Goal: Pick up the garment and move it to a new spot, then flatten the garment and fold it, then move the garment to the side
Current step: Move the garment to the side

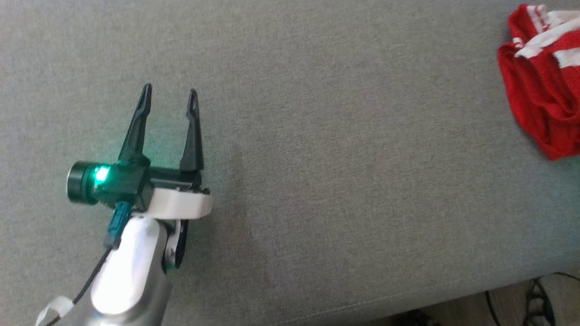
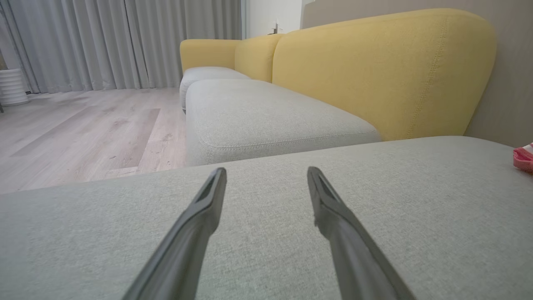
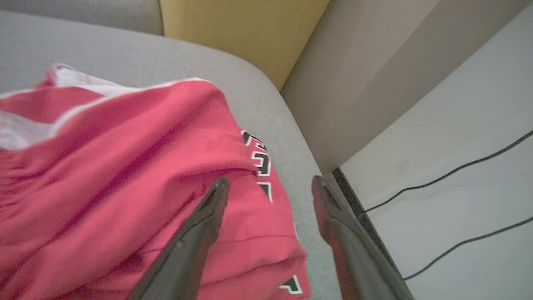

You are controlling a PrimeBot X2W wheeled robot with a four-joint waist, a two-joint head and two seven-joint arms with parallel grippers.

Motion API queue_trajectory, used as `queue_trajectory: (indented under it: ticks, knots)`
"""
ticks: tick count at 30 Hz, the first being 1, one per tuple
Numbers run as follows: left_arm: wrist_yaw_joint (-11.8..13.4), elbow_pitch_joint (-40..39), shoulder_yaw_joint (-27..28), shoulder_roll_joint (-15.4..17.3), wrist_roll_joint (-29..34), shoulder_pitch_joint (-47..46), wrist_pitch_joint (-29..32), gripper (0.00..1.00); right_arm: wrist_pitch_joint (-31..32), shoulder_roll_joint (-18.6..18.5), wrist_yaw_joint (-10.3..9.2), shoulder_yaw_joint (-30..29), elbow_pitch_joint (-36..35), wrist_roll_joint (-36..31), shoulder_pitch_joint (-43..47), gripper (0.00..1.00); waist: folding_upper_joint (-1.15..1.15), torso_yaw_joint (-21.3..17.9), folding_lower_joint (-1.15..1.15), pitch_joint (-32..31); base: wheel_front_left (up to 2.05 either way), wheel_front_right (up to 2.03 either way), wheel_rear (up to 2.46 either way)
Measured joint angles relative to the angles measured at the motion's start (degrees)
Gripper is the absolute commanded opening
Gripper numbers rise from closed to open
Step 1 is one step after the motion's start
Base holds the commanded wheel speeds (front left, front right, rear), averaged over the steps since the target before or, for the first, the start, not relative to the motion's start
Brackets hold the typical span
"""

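Head view: the left gripper [image 1: 170, 90], two long dark fingers on a pale forearm, sits at about 8 o'clock over the grey woven seat cushion [image 1: 317, 158]. Its jaws are spread apart with only bare fabric between them. The garment [image 1: 539, 81], a crumpled red cloth with white stripes, lies on the cushion at 2 o'clock against the frame's edge, well apart from those fingers. Left wrist view: the left gripper [image 2: 266, 175] rises from 6 o'clock, jaws apart, with the cushion [image 2: 266, 233] showing in the gap. A sliver of the garment [image 2: 524, 157] appears at 3 o'clock, well apart from both fingertips. The mustard-yellow upholstered sofa back [image 2: 374, 71] stands at 1 o'clock, with the pale wooden floor [image 2: 83, 125] and grey pleated curtains [image 2: 104, 41] towards 10 o'clock. Right wrist view: the right gripper [image 3: 270, 185] has its jaws apart and clamps nothing. The garment [image 3: 125, 166] spreads from 9 o'clock to 6 o'clock. The finger at 7 o'clock lies over its red folds; whether it touches them cannot be told. The garment's edge, bearing black-and-white lettering, runs through the gap between the fingers. The finger at 5 o'clock is over the cushion's rim [image 3: 266, 104], just beside the cloth. Thin black cables [image 3: 458, 171] cross the pale wall at 4 o'clock.
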Motion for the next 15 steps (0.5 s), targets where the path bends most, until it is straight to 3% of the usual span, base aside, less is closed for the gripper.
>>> queue_trajectory:
  ticks: [7,11,15]
  knots:
    - [0.77,0.9,1.14,0.66,-0.19,5.06,-0.13,1.0,-0.46,13.17,0.0,-4.64,-21.15,-1.72,12.54,1.0,0.0,-0.78,0.0,-4.99,0.0,0.0,0.0]
    - [1.37,1.46,1.67,0.94,-0.77,6.44,-0.15,1.0,2.53,21.13,0.0,-4.07,-34.42,-1.88,19.84,1.0,0.0,-0.33,0.0,-7.56,0.0,0.0,0.0]
    - [2.05,1.81,2.03,1.32,-1.09,7.61,0.1,1.0,3.5,25.52,0.0,-0.81,-42.8,-0.47,24.76,1.0,0.0,1.33,0.0,-9.34,0.0,0.0,0.0]
